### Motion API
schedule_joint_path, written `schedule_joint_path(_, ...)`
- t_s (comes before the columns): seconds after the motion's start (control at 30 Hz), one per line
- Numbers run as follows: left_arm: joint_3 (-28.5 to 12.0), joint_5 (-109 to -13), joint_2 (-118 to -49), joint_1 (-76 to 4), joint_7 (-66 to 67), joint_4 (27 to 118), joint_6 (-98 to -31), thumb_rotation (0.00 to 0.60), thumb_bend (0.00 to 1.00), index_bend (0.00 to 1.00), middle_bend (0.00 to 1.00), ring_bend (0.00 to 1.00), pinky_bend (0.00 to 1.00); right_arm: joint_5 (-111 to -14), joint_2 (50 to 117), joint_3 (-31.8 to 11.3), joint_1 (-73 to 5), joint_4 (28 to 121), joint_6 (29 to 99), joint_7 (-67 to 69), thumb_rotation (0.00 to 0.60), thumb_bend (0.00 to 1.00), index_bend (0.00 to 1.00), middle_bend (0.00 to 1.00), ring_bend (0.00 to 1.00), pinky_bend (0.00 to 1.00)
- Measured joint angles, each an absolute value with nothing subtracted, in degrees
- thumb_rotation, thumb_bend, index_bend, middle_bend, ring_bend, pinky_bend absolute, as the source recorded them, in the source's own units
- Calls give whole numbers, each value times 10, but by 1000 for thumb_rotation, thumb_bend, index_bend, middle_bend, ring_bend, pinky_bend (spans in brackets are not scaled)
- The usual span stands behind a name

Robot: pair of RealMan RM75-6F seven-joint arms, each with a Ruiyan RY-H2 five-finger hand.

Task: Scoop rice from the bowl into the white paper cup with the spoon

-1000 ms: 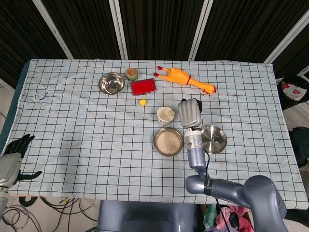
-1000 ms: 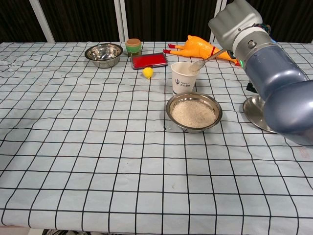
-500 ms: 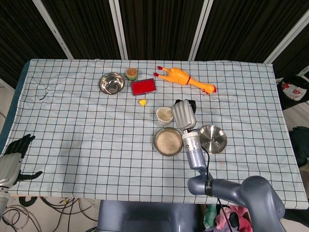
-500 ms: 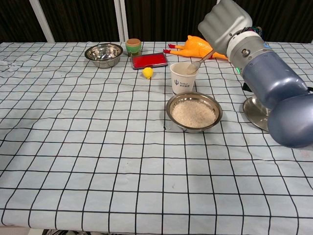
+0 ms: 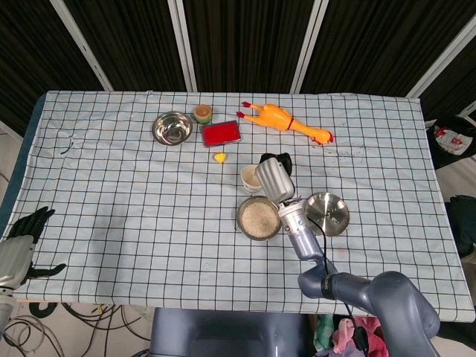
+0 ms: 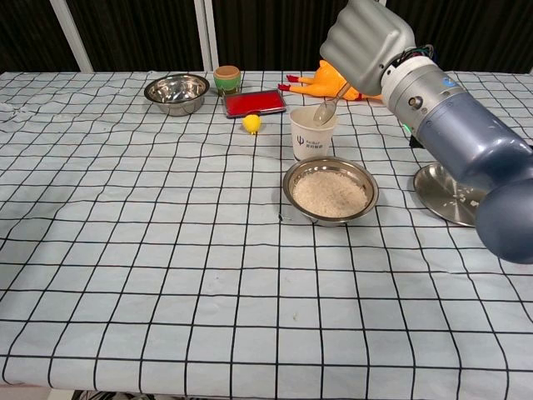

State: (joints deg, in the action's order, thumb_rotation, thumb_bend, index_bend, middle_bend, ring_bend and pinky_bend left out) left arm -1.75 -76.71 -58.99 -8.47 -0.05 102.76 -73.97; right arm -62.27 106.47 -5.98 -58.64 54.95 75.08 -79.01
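A steel bowl of rice [image 6: 331, 191] [image 5: 259, 218] sits mid-table, with the white paper cup [image 6: 313, 133] [image 5: 248, 177] just behind it. My right hand [image 6: 366, 43] [image 5: 273, 175] hovers above and right of the cup and grips a metal spoon [image 6: 327, 107]. The spoon slants down, its tip over the cup's mouth. In the head view the hand hides the spoon and part of the cup. My left hand [image 5: 20, 242] hangs off the table's left front corner, fingers apart, holding nothing.
A steel lid [image 6: 448, 192] with a few rice grains lies right of the bowl. At the back stand an empty steel bowl [image 6: 176, 90], a small green-brown cup [image 6: 226, 79], a red case [image 6: 254, 102], a yellow piece [image 6: 250, 124] and a rubber chicken [image 5: 285, 120].
My right hand has swung left and tilted, carrying the spoon from the cup's right rim to over its mouth. The left hand has stayed put.
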Motion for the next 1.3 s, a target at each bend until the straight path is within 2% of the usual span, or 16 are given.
schedule_joint_path(0.4, -17, -767, -592, -84, 2, 1027, -742, 600, 15, 0, 0, 0, 0, -676, 1057, -51, -576, 547, 745, -783, 600, 546, 798, 1000, 1000, 1000)
schedule_joint_path(0.8, -17, -769, -591, -84, -5, 1030, -741, 600, 15, 0, 0, 0, 0, -671, 1046, -98, -565, 585, 771, -784, 600, 546, 797, 1000, 1000, 1000)
schedule_joint_path(1.0, -15, -775, -592, -82, -3, 1027, -747, 600, 15, 0, 0, 0, 0, -652, 1024, -120, -547, 647, 791, -789, 600, 546, 798, 1000, 1000, 1000)
schedule_joint_path(1.3, -10, -786, -594, -77, 1, 1024, -756, 600, 15, 0, 0, 0, 0, -608, 957, -127, -474, 815, 834, -792, 600, 546, 798, 1000, 1000, 1000)
